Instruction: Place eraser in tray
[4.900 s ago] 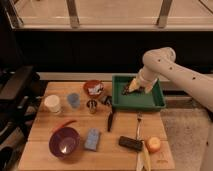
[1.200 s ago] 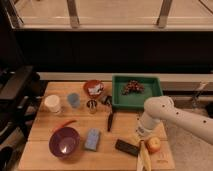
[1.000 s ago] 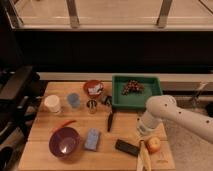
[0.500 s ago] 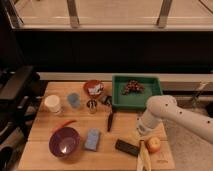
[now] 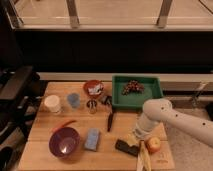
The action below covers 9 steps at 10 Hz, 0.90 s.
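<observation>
The eraser (image 5: 126, 147), a small flat black block, lies on the wooden table near its front edge, left of an apple. My gripper (image 5: 133, 138) hangs at the end of the white arm (image 5: 159, 112), just above the eraser's right end and very close to it; whether it touches the eraser is unclear. The green tray (image 5: 120, 93) stands at the back right of the table, well behind the gripper, with a brownish bunch (image 5: 132, 86) lying in it.
An apple (image 5: 153, 145) and a banana (image 5: 142, 159) lie right of the eraser. A black-handled tool (image 5: 110, 121), a light-blue block (image 5: 92, 139) and a purple bowl (image 5: 64, 141) sit left of it. A red bowl (image 5: 93, 88), two cups (image 5: 52, 103) and a small metal cup (image 5: 91, 106) stand behind.
The arm has come from over the tray down to the table's front by the eraser. Over the last second it has barely moved, and the eraser lies where it was.
</observation>
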Tool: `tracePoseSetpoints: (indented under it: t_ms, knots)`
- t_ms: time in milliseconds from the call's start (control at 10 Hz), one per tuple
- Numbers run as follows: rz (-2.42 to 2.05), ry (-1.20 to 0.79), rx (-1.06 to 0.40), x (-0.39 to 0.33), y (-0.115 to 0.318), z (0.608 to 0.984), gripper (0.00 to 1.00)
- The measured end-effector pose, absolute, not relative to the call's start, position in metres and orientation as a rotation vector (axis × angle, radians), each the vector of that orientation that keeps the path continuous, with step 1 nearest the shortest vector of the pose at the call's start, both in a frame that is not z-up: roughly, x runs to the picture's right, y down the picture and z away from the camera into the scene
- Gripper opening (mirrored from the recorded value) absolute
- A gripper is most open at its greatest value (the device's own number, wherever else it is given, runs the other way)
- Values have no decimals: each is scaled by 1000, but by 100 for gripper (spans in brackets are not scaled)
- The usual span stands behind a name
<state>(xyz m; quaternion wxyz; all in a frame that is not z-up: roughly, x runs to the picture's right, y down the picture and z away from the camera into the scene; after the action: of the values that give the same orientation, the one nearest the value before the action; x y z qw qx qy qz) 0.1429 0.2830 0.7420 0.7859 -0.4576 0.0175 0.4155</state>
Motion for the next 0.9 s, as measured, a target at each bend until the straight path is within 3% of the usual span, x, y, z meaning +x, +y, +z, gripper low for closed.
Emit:
tracePoseSetpoints:
  t_ms: [900]
  knots:
    - [917, 30, -1014, 133, 312, 750, 71]
